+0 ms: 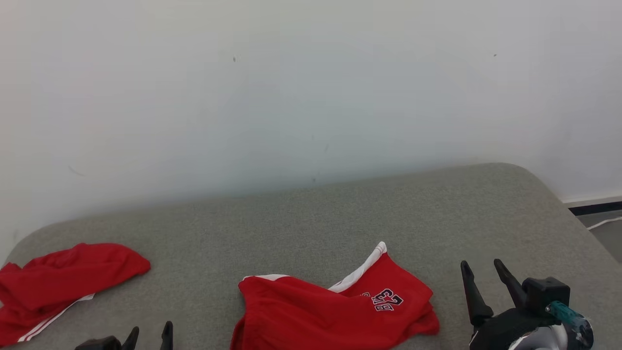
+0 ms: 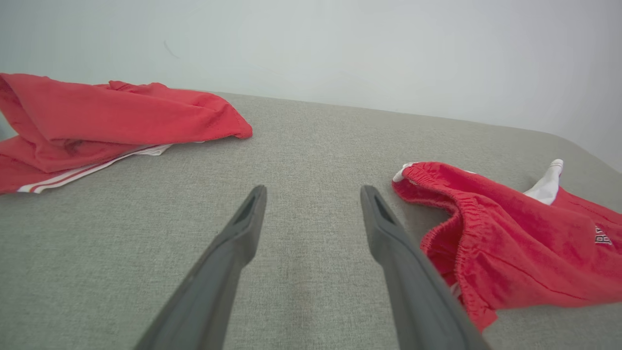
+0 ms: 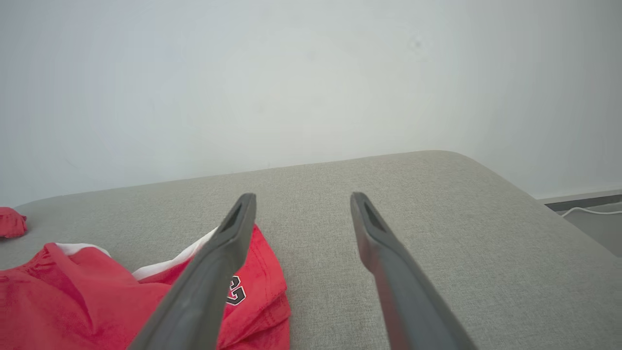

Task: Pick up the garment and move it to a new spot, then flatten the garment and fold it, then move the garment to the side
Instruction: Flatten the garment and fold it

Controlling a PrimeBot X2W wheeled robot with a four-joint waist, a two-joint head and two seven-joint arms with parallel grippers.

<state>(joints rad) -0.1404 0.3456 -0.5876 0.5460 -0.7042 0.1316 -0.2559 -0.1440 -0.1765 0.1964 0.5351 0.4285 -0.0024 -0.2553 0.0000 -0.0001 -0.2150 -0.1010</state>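
L tool (image 1: pixel 150 333) spread wide, empty; its tips sit at the head view's lower left, over bare pad (image 1: pixel 316 214); in its wrist view the fingers (image 2: pixel 238 243) point btwn the two red items, touching neither. R tool (image 1: pixel 482 267) also spread wide, empty; it's at lower right, just beside the right edge of the shorts (image 1: pixel 316 311); in its own wrist view one finger overlaps the red cloth, contact can't tell. The shorts lie crumpled at front centre of the pad, btwn the tools, nearer the R one; red w/ white trim; dark logo (image 1: pixel 387 300) faces up; elastic waistband (image 2: pixel 461 214) is on the side toward the L tool. 2nd red garment (image 1: pixel 63 277), w/ white stripes, lies bunched at the pad's left end, well apart from the shorts. Pad is grey fabric w/ rounded corners, set against a pale wall (image 1: pixel 291 97); white cable (image 1: pixel 605 222) on the floor past the right corner.
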